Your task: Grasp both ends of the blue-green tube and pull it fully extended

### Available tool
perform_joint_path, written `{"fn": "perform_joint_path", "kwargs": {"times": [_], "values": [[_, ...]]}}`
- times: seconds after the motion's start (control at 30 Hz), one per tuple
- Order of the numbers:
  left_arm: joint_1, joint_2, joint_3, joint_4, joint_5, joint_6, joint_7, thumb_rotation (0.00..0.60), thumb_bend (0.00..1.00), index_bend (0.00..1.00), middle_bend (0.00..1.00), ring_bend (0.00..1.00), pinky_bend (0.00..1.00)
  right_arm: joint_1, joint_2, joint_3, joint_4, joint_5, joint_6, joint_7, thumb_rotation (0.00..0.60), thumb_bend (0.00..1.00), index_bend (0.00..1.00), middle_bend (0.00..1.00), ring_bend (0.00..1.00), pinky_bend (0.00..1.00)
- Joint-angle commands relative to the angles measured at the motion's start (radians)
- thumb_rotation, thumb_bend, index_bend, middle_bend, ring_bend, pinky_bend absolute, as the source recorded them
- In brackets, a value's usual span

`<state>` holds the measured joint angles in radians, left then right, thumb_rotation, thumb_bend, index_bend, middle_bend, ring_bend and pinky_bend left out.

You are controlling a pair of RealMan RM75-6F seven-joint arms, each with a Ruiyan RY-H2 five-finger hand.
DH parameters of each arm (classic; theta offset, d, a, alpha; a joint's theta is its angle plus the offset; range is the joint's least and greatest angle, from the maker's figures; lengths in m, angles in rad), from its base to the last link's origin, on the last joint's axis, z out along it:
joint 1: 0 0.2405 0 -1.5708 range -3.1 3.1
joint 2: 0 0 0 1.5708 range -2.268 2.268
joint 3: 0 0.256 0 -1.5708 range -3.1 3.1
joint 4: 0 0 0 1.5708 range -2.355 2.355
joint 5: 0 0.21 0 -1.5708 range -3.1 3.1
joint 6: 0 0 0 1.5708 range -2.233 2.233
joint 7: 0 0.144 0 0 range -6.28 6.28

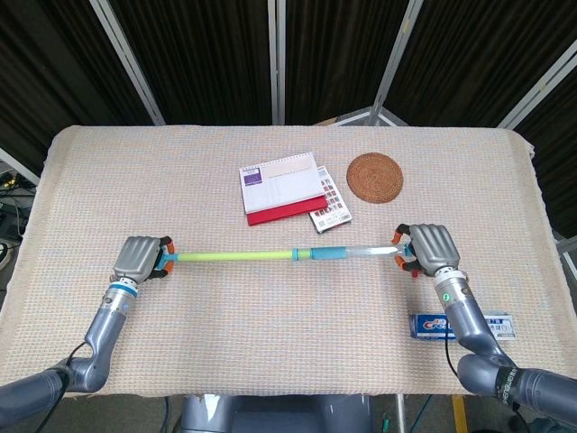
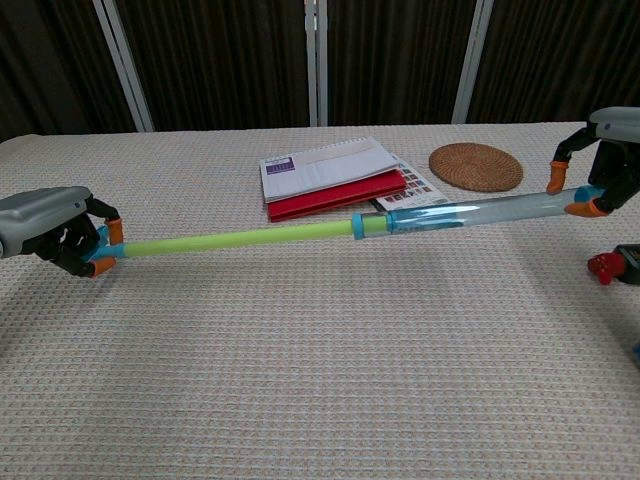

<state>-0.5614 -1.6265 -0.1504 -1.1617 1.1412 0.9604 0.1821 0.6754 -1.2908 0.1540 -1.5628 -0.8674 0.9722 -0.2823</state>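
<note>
Blue-green tube (image 1: 279, 256) spans between left hand (image 1: 140, 260) and right hand (image 1: 431, 246), gripped at both ends.

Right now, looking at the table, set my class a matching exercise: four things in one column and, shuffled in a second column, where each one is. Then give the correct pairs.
Things
1. tube
2. woven coaster
3. toothpaste box
4. red notebook

Places
A. by the table's near right edge
B. under the white calendar
C. gripped between the left hand and right hand
D. right of the books, toward the table's far side

Pairs: 1-C, 2-D, 3-A, 4-B
</note>
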Motion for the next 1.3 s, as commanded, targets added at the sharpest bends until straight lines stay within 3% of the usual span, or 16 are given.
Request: {"fn": "perform_joint_path", "kwargs": {"times": [0.03,0.4,0.43,0.5,0.57,0.63,0.77,0.87,0.9,0.93,0.97,1.03,1.07,1.13,1.2,1.3], "values": [[0.003,0.007,0.0,0.008,-0.001,-0.004,-0.01,0.6,0.48,0.74,0.84,0.75,0.96,-0.004,0.008,0.004,0.001,-0.003,0.001,0.006,0.6,0.43,0.68,1.0,1.0,1.0],[0.01,0.019,-0.002,0.019,-0.001,-0.011,-0.039,0.6,0.48,0.71,0.84,0.75,0.96,-0.02,0.027,0.011,-0.009,-0.01,0.002,0.019,0.6,0.43,0.65,1.0,1.0,1.0],[0.01,0.019,-0.002,0.019,0.0,-0.011,-0.04,0.6,0.46,0.66,0.84,0.75,0.96,-0.02,0.027,0.011,-0.009,-0.01,0.002,0.02,0.6,0.41,0.62,1.0,1.0,1.0],[0.01,0.02,-0.001,0.018,0.003,-0.012,-0.046,0.6,0.34,0.47,0.84,0.75,0.96,-0.022,0.026,0.011,-0.012,-0.013,0.0,0.024,0.6,0.23,0.4,1.0,1.0,1.0],[0.011,0.023,0.0,0.016,0.009,-0.014,-0.057,0.6,0.1,0.18,0.83,0.75,0.96,-0.024,0.027,0.009,-0.016,-0.017,-0.01,0.033,0.6,0.05,0.17,1.0,1.0,1.0],[0.013,0.027,0.002,0.012,0.013,-0.013,-0.064,0.6,0.01,0.03,0.81,0.75,0.96,-0.027,0.031,0.009,-0.017,-0.026,-0.017,0.046,0.6,0.0,0.02,1.0,1.0,1.0],[0.028,0.051,0.002,-0.02,0.033,0.018,-0.085,0.6,0.0,0.0,0.76,0.75,0.95,-0.049,0.039,0.008,-0.026,-0.07,0.004,0.083,0.6,0.0,0.0,0.98,1.0,1.0],[0.054,0.092,0.003,-0.075,0.06,0.075,-0.106,0.6,0.0,0.0,0.67,0.69,0.88,-0.089,0.063,0.0,-0.046,-0.148,0.051,0.143,0.6,0.0,0.0,0.86,0.93,0.98],[0.063,0.106,0.003,-0.092,0.069,0.093,-0.112,0.6,0.0,0.0,0.62,0.64,0.83,-0.103,0.07,-0.003,-0.05,-0.179,0.072,0.163,0.6,0.0,0.0,0.77,0.86,0.91],[0.077,0.13,0.004,-0.122,0.082,0.121,-0.12,0.6,0.0,0.0,0.51,0.55,0.72,-0.125,0.08,-0.013,-0.052,-0.233,0.107,0.194,0.6,0.0,0.0,0.65,0.75,0.78],[0.088,0.147,0.005,-0.144,0.091,0.141,-0.126,0.6,0.0,0.0,0.38,0.42,0.56,-0.141,0.088,-0.022,-0.05,-0.276,0.132,0.216,0.6,0.0,0.0,0.56,0.66,0.68],[0.126,0.193,0.01,-0.206,0.121,0.213,-0.142,0.6,0.0,0.0,0.15,0.18,0.27,-0.186,0.111,-0.052,-0.037,-0.391,0.208,0.275,0.6,0.0,0.0,0.3,0.35,0.37],[0.143,0.211,0.016,-0.232,0.134,0.244,-0.146,0.6,0.0,0.0,0.06,0.08,0.14,-0.205,0.119,-0.065,-0.028,-0.433,0.242,0.296,0.6,0.0,0.0,0.22,0.25,0.27],[0.187,0.258,0.034,-0.3,0.16,0.309,-0.147,0.6,0.0,0.0,0.0,0.0,0.02,-0.249,0.138,-0.094,-0.009,-0.511,0.314,0.342,0.6,0.0,0.0,0.04,0.04,0.05],[0.225,0.307,0.057,-0.372,0.174,0.349,-0.132,0.6,0.0,0.0,0.0,0.0,0.0,-0.289,0.155,-0.113,0.003,-0.561,0.378,0.372,0.6,0.0,0.0,0.0,0.0,0.0],[0.285,0.387,0.096,-0.487,0.197,0.418,-0.081,0.6,0.0,0.0,0.0,0.0,0.0,-0.35,0.173,-0.141,0.022,-0.622,0.469,0.393,0.6,0.0,0.0,0.0,0.0,0.0]]}}
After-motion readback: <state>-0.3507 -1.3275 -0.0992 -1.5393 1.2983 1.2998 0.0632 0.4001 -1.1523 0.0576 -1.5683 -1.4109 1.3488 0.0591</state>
